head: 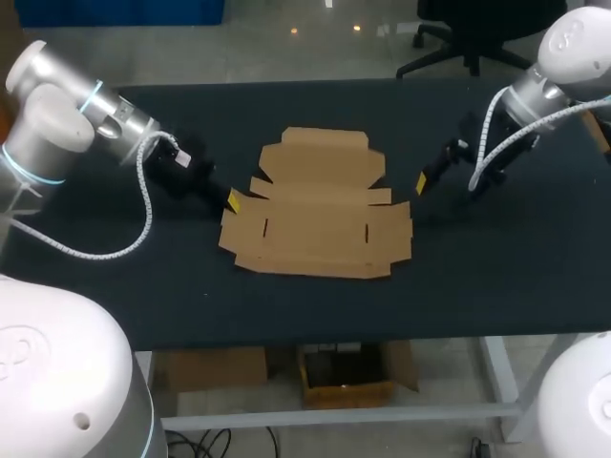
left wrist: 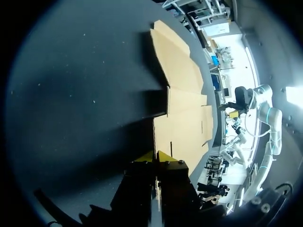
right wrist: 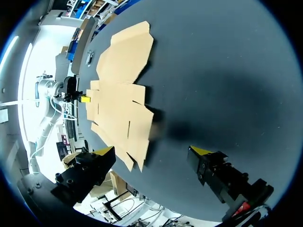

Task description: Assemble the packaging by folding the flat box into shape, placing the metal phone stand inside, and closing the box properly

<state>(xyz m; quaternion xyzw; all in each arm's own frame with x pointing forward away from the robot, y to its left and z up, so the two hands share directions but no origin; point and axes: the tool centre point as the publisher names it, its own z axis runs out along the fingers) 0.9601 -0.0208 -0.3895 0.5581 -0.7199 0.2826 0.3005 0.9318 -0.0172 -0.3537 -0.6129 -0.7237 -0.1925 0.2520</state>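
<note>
Cardboard (head: pixel 315 205) flat; right gripper (right wrist: pixel 151 151) spread, wrist view

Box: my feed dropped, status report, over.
Left hand at box left edge. Right hand open, beside right edge. Box flat, unfolded; stand in view beyond it. Nothing in the way.

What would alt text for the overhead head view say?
A flat, unfolded cardboard box lies on a black table, with the left gripper at its left edge and the right gripper just beside its right edge.
</note>
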